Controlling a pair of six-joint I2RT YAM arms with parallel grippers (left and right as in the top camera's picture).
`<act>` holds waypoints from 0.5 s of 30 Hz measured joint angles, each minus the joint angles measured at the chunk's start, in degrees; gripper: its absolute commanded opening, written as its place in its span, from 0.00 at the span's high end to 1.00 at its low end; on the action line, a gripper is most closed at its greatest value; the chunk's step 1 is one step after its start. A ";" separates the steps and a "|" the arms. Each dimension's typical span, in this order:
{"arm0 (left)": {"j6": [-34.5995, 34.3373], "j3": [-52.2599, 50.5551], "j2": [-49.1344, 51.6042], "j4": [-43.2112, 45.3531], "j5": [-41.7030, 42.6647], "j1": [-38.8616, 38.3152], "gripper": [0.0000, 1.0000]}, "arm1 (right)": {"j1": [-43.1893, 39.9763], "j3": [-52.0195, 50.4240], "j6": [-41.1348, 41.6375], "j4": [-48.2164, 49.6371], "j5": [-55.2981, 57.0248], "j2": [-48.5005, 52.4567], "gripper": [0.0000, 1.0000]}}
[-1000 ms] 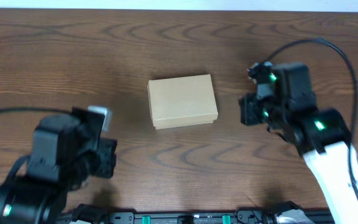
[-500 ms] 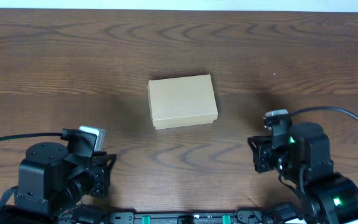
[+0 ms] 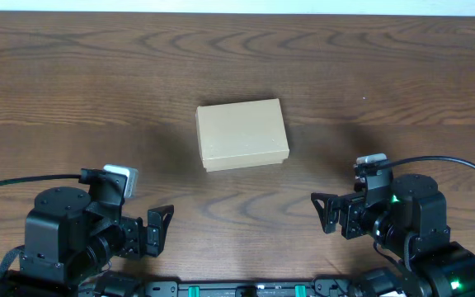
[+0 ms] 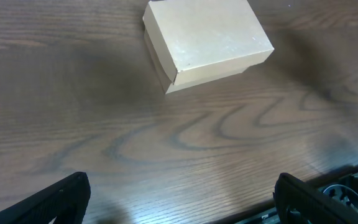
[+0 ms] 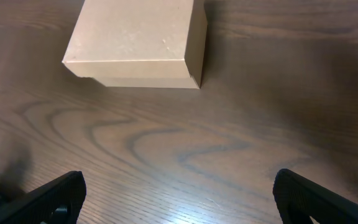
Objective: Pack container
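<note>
Plainly, the box point(image 3: 242, 134) lies shut, long axis crosswise, ahead and midway between the empty, wide-open left gripper point(image 3: 157, 233) and right gripper point(image 3: 324, 214), neither clearly nearer.

I see the container point(image 3: 242, 134) as plain tan-brown cardboard with no print, its lid faintly flecked with paler specks. The table point(image 3: 386, 66) is dark brown wood, with wavy, looping grain in darker lines and a pale sheen near my edge. The left gripper point(image 3: 159, 231) and right gripper point(image 3: 322, 214) are matte black. A green light point(image 3: 396, 199) glows on the right arm. The cable point(image 3: 23, 183) is black.
</note>
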 measured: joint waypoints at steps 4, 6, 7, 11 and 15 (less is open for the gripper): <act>0.00 0.00 0.00 0.00 0.00 0.00 0.05 | 0.00 0.00 0.00 0.00 0.00 0.00 0.01; 0.00 0.00 0.00 -0.02 0.00 0.00 0.05 | 0.00 0.00 0.00 0.00 0.00 0.00 0.01; 0.00 0.00 0.00 0.00 0.00 0.00 0.05 | 0.00 0.00 -0.02 0.00 0.00 0.00 0.01; -0.02 0.00 -0.02 -0.02 0.00 0.00 0.05 | 0.00 0.00 -0.02 0.00 0.00 0.00 0.01; 0.11 -0.17 -1.29 -0.68 -0.98 0.44 0.05 | 0.00 0.00 0.00 -0.02 0.00 0.00 0.01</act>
